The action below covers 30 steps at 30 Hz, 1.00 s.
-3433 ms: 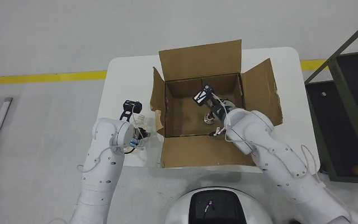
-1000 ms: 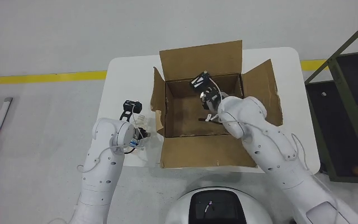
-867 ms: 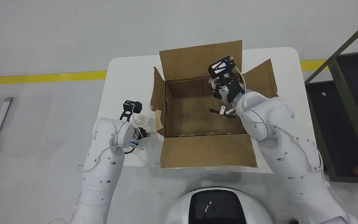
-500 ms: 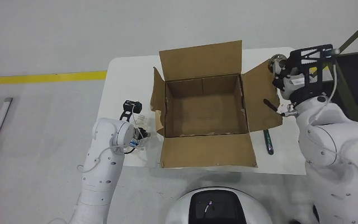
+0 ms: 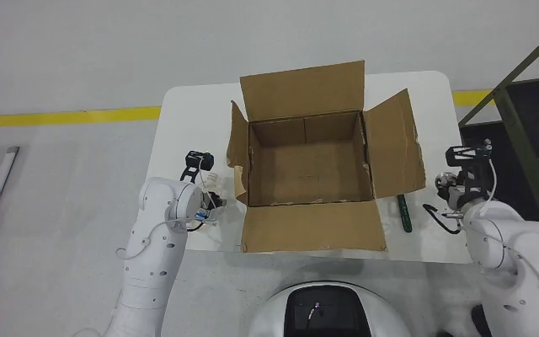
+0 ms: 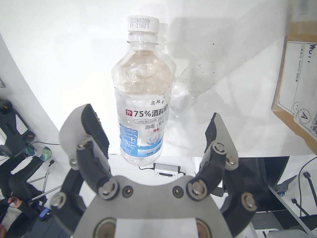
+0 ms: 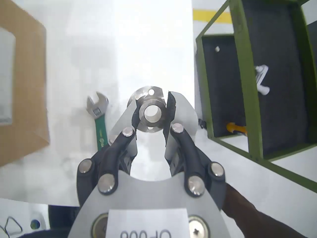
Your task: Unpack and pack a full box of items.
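R gripper (image 7: pixel 153 111) clamping metal flange (image 7: pixel 148 92), green wrench (image 7: pixel 98 117) lying between it & box (image 5: pixel 312 227), green rack (image 7: pixel 247 87) near; L gripper (image 6: pixel 153 122) jaws sitting apart w/ bottle (image 6: pixel 142 87) between, not touching

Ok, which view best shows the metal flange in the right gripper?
The right wrist view: the metal flange sits close up, pinched in the right gripper, bore facing the camera. In the top view it is just a small glint at that gripper, near the right edge of the table. The left wrist view faces a clear bottle instead.
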{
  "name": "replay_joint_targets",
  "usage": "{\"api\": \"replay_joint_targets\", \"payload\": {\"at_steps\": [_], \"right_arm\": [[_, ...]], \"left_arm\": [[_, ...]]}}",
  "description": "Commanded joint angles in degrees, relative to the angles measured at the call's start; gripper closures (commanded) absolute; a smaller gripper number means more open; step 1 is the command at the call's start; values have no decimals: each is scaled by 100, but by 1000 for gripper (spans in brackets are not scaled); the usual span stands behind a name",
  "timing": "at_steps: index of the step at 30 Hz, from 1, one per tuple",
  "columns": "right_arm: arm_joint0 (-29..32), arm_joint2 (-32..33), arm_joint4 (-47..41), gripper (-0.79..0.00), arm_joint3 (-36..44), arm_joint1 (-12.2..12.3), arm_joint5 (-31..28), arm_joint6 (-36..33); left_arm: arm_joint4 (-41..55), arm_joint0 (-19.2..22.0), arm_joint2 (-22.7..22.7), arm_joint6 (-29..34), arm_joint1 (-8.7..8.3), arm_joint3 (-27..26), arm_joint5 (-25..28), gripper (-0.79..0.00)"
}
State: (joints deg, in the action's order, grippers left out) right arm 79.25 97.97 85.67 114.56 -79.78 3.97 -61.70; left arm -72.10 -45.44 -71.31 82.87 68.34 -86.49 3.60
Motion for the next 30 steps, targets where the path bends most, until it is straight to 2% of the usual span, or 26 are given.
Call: {"api": "replay_joint_targets", "payload": {"at_steps": [1, 11, 17, 23, 26, 30], "right_arm": [[-5, -41, 74, 0, -59, 6, -7, -169], [-185, -166, 56, 0, -379, 40, -195, -613], [-300, -323, 115, -123, -639, 53, -239, -678], [-367, -400, 145, -311, -711, 68, -270, -747], [-376, -412, 155, -363, -658, 77, -290, -770], [-344, -353, 109, -351, -488, 90, -298, -390]], "left_arm": [[0, 0, 0, 0, 0, 0, 0, -785], [0, 0, 0, 0, 0, 0, 0, -785], [0, 0, 0, 0, 0, 0, 0, -785], [0, 0, 0, 0, 0, 0, 0, -785], [0, 0, 0, 0, 0, 0, 0, -785], [0, 0, 0, 0, 0, 0, 0, -785]]}}
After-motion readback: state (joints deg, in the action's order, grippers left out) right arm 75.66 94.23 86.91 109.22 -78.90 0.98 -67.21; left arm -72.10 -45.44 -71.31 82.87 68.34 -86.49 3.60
